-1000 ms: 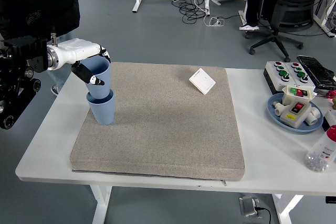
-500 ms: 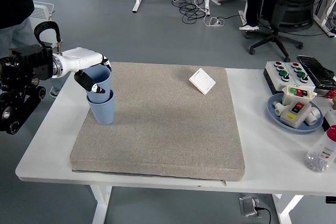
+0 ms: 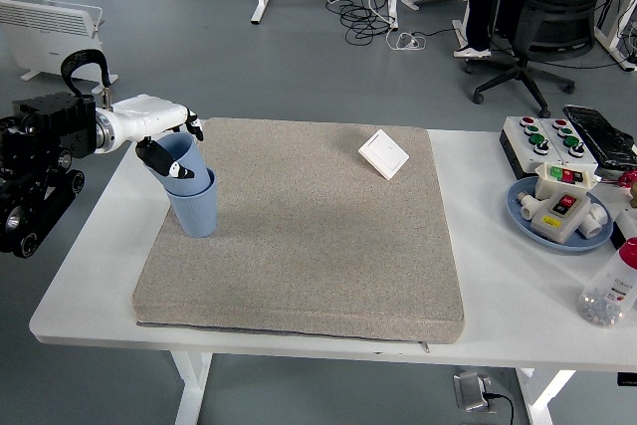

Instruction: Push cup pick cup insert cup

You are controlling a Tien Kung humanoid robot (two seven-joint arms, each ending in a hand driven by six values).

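Left robot hand (image 3: 164,138): white, with black fingertips, reaching in from the left edge; its fingers are curled around the rim of the inner cup, clamped on it.
Inner cup (image 3: 182,153): blue, tilted slightly toward the hand, only its lower part in a 2nd cup, so most of it shows above that rim.
Outer cup (image 3: 195,208): blue, upright, directly below the hand, standing on the mat's left side near its far corner.
Mat (image 3: 299,246): grey, square, padded, spreading out to the right of and nearer than the hand, covering most of the tabletop.
White card (image 3: 383,153): flat square piece on the mat, well to the right of the hand, near the mat's far edge.
Tabletop (image 3: 90,276): white, bare strip showing below and to the left of the hand.
Blue plate (image 3: 523,214): far right of the hand, holding white button boxes.
Button panel (image 3: 547,138): behind the plate, with red and green buttons.
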